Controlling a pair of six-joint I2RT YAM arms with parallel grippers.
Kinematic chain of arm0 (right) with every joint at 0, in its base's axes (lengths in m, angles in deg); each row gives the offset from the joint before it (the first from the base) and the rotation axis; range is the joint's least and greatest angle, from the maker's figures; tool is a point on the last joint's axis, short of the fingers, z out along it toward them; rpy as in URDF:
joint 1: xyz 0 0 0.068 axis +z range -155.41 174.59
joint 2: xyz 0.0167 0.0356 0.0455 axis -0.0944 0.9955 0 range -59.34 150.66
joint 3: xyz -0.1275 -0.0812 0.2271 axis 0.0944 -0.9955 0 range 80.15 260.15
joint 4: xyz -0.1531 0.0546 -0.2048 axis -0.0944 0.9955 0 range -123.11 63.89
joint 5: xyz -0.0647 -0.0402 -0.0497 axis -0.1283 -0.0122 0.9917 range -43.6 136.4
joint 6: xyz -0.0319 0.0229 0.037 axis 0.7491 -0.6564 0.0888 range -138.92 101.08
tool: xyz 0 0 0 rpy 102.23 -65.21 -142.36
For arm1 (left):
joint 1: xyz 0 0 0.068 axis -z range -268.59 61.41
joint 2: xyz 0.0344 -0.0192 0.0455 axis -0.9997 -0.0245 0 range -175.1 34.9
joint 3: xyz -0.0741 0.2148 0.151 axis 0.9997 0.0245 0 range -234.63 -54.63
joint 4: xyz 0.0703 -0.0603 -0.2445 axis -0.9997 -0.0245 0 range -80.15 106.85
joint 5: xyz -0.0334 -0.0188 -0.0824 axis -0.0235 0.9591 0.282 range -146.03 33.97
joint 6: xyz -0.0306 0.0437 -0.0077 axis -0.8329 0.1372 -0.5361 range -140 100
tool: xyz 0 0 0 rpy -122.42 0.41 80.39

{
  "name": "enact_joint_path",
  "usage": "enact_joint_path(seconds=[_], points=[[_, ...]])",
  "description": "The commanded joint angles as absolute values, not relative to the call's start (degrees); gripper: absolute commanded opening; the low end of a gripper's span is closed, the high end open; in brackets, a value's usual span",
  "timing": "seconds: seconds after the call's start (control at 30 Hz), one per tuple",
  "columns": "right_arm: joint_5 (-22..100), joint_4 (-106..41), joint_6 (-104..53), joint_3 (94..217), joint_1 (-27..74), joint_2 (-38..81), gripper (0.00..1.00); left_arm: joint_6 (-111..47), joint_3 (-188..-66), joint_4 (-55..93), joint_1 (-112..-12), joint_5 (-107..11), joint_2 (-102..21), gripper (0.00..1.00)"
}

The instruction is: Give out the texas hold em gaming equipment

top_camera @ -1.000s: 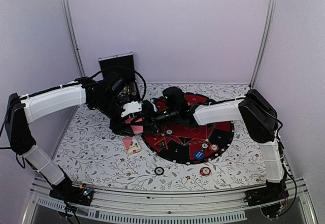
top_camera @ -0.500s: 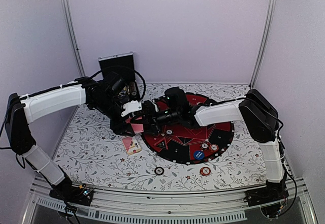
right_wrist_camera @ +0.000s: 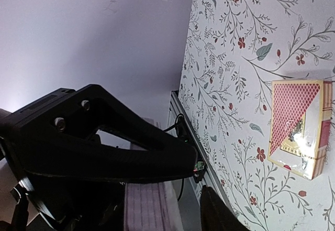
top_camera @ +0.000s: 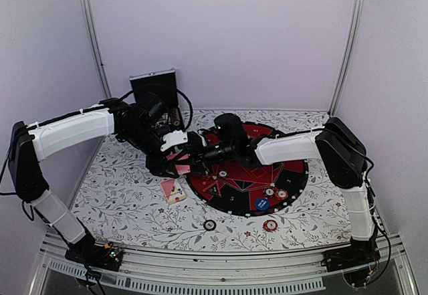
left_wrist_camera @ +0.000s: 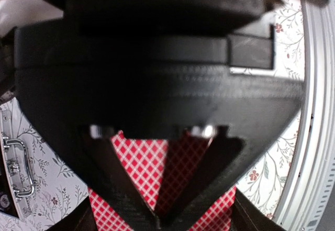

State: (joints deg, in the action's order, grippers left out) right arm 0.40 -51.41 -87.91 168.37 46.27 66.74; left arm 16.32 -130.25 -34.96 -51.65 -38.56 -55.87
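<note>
To the left, the left gripper [left_wrist_camera: 157, 218] is pinched on a clutch of playing cards [left_wrist_camera: 142, 163] at the mat's [top_camera: 294, 168] 9 o'clock rim, with one case [top_camera: 155, 89] at 11 o'clock and one boxed deck [top_camera: 173, 190] on the cloth [top_camera: 120, 194] at 8 o'clock. The right gripper [top_camera: 194, 154] crowds in, its grip hidden. Six chips [top_camera: 269, 225], three on the mat at 5 o'clock, one left of its middle and two in front, haven't moved.

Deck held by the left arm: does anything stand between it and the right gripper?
Nothing visible does. The left gripper is shut on the deck, and the right gripper is right at it: in the right wrist view the deck's edge shows beside its fingers with nothing between.
</note>
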Motion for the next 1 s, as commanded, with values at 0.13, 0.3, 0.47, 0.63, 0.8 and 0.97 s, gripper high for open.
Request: enact_joint_path(seconds=[0.13, 0.3, 0.47, 0.63, 0.8, 0.97], points=[[1.3, -48.9, -86.1, 164.4, 44.5, 63.6, 0.35, 16.4, -131.6, -36.9, -52.0, -36.6, -56.2, 0.48], [1.1, -49.1, -86.0, 163.2, 44.4, 62.4, 0.35, 16.3, -131.4, -36.7, -52.1, -37.2, -56.2, 0.48], [0.8, -49.2, -86.0, 163.4, 44.3, 61.7, 0.35, 15.9, -131.0, -36.3, -52.2, -37.9, -56.6, 0.47], [-1.2, -50.4, -86.6, 162.9, 44.2, 61.2, 0.43, 15.1, -130.3, -35.6, -52.4, -38.7, -57.2, 0.46], [-2.3, -52.7, -87.8, 160.6, 43.7, 60.1, 0.58, 14.6, -130.2, -36.5, -52.9, -37.6, -58.0, 0.45], [-2.2, -52.5, -87.5, 158.9, 42.9, 58.0, 0.56, 14.9, -130.1, -37.6, -53.5, -36.8, -58.4, 0.45]])
